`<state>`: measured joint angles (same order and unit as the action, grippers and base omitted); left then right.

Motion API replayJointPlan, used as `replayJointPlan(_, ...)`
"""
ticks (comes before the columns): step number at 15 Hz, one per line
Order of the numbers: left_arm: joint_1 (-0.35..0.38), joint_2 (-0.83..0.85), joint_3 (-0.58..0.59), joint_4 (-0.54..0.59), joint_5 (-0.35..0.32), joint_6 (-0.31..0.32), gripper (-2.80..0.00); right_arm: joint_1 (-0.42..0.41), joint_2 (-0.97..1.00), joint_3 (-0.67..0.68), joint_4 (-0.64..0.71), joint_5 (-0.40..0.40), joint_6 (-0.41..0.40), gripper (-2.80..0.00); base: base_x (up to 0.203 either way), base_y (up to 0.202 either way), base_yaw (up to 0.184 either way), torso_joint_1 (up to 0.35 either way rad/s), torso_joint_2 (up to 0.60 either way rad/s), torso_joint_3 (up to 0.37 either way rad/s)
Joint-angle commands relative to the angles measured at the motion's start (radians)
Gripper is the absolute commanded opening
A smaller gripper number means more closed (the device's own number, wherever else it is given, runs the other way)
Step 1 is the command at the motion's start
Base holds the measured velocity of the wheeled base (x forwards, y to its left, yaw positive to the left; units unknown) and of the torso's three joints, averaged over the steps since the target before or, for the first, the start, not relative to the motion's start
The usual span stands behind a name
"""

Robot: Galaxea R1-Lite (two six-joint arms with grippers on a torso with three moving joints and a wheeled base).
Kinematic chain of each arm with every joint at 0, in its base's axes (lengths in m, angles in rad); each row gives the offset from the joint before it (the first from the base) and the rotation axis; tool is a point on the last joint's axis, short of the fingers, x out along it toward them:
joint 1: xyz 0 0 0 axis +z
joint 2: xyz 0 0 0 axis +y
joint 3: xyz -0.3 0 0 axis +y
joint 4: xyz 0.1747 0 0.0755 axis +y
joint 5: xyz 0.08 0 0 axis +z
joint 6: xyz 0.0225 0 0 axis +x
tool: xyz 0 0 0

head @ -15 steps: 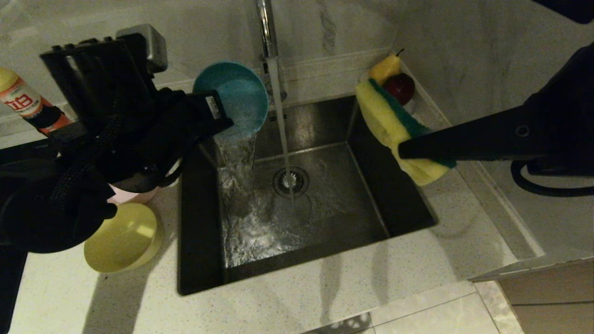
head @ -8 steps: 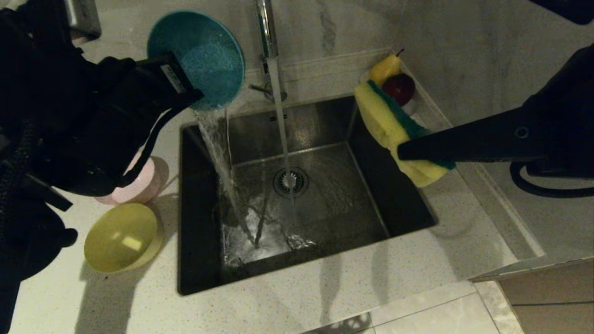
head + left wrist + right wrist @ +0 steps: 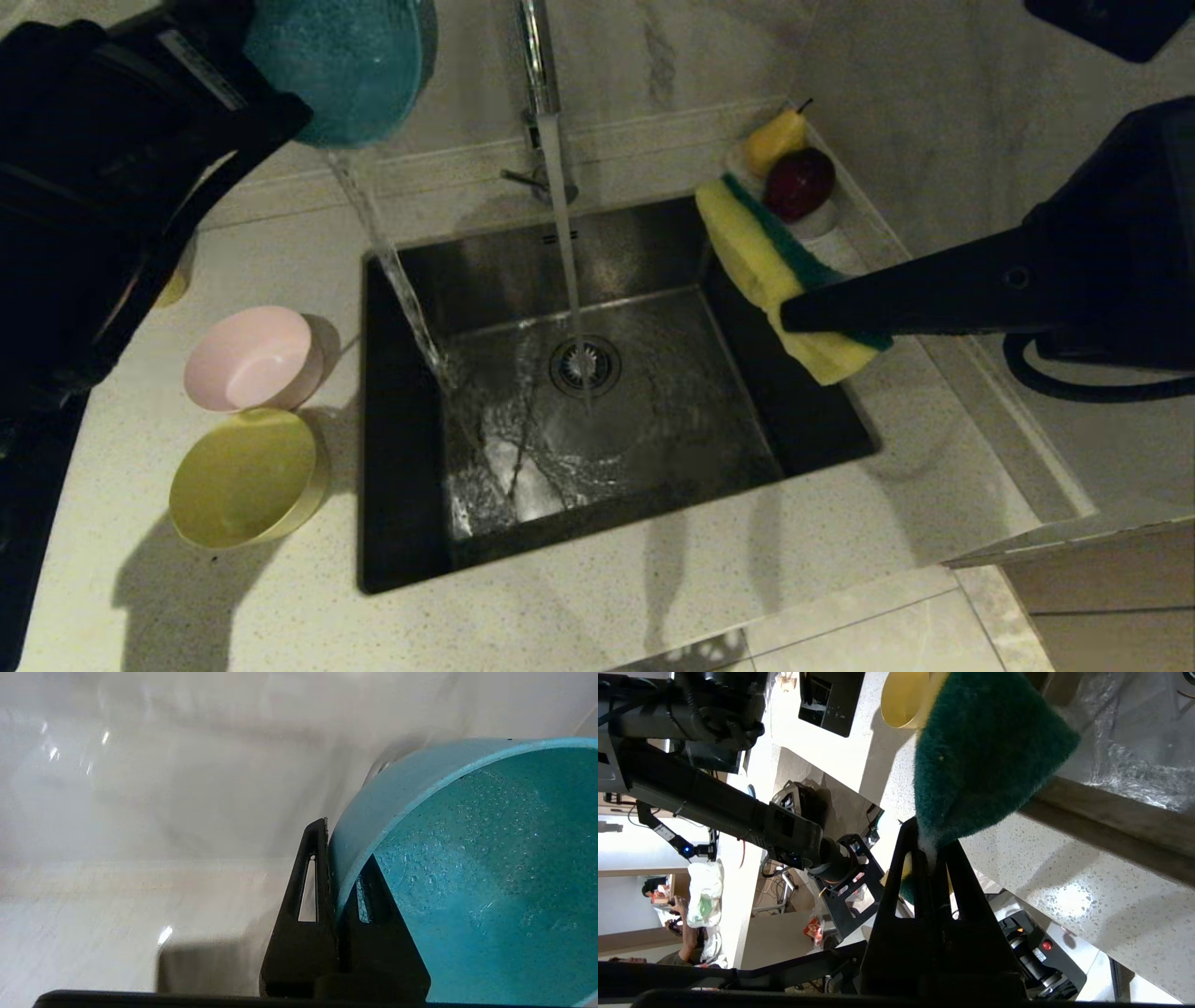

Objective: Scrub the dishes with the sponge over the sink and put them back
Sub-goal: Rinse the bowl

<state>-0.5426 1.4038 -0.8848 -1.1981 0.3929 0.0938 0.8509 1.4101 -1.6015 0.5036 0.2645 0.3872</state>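
Blue bowl (image 3: 341,65), pinched at its rim by the left hand (image 3: 338,858), tips high, apparently spilling water into the sink (image 3: 401,523). Right hand (image 3: 931,851) clamps the sponge (image 3: 775,271) above the sink's right edge; pink bowl (image 3: 247,359) and yellow bowl (image 3: 243,478) sit on the bench (image 3: 224,607).

Three small bowls show: one blue bowl (image 3: 341,65), one pink bowl (image 3: 252,359) and one yellow bowl (image 3: 245,478). One sponge (image 3: 770,266), yellow with a green face. One sink (image 3: 653,243) with one drain strainer (image 3: 584,365) and one tap (image 3: 534,56). Two streams of water fall into the basin. Two pieces of fruit: one yellow fruit (image 3: 773,140), one dark red fruit (image 3: 800,183). Two end effectors: the left end effector (image 3: 334,877) and the right end effector (image 3: 794,317).
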Motion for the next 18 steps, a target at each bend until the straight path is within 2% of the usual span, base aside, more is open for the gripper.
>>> replayJointPlan(1, -0.002, -0.009, 0.053, -0.118, -0.029, 0.007, -2.80, 0.000, 0.020, -0.008, 0.003, 0.001, 0.002, -2.80, 0.000, 0.000, 0.000, 0.000, 0.00, 0.000)
replayJointPlan(5, -0.004, -0.020, 0.066, -0.154, -0.048, 0.027, -2.80, -0.001, 0.021, -0.009, 0.003, 0.002, 0.002, -2.80, 0.000, 0.000, 0.000, 0.000, 0.00, 0.000)
replayJointPlan(9, -0.001, -0.018, 0.067, -0.111, -0.050, 0.025, -2.80, -0.001, 0.021, -0.015, 0.003, 0.001, 0.002, -2.80, 0.000, 0.000, 0.000, 0.000, 0.00, 0.000)
replayJointPlan(10, 0.000, -0.022, 0.068, -0.055, -0.049, 0.014, -2.80, -0.001, 0.018, -0.014, 0.003, 0.002, 0.002, -2.80, 0.000, 0.000, 0.000, 0.000, 0.00, 0.000)
replayJointPlan(12, 0.004, -0.035, 0.070, 0.003, -0.036, -0.065, -2.80, -0.001, 0.018, -0.012, 0.003, 0.002, 0.004, -2.80, 0.000, 0.000, 0.000, 0.000, 0.00, 0.000)
replayJointPlan(16, 0.004, -0.040, 0.053, 0.015, -0.034, -0.077, -2.80, -0.001, 0.006, -0.011, 0.003, 0.002, 0.005, -2.80, 0.000, 0.000, 0.000, 0.000, 0.00, 0.000)
replayJointPlan(18, 0.004, -0.039, 0.058, 0.068, -0.025, -0.075, -2.80, -0.003, 0.004, -0.012, 0.003, 0.000, 0.005, -2.80, 0.000, 0.000, 0.000, 0.000, 0.00, 0.000)
